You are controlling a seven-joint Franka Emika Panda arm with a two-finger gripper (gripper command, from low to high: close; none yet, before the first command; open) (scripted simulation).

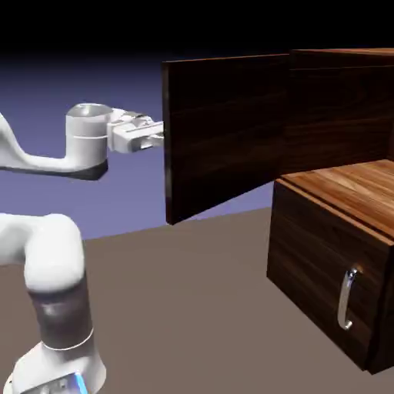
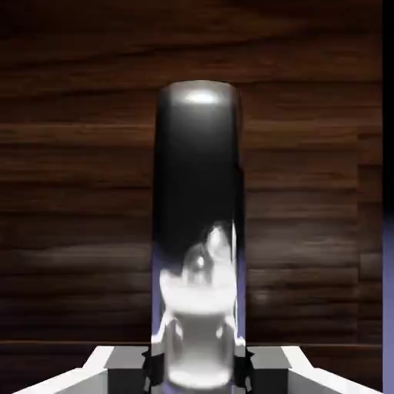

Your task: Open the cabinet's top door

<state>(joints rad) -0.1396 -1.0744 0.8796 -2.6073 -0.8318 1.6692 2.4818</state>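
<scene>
You can see that the top door (image 1: pixel 223 135) of the cabinet (image 1: pixel 331 254), at about 1 o'clock in the exterior view, already stands wide open, with the gripper (image 1: pixel 154 137) jaws shut tight on its silver handle (image 2: pixel 198 231), so little remains.

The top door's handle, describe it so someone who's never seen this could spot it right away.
Find the dark wood cabinet; its top door stands swung open toward the arm. In the hand view a shiny silver bar, the handle, runs down that door's wood, gripped in the claw. The other handle sits untouched on the lower panel.
</scene>
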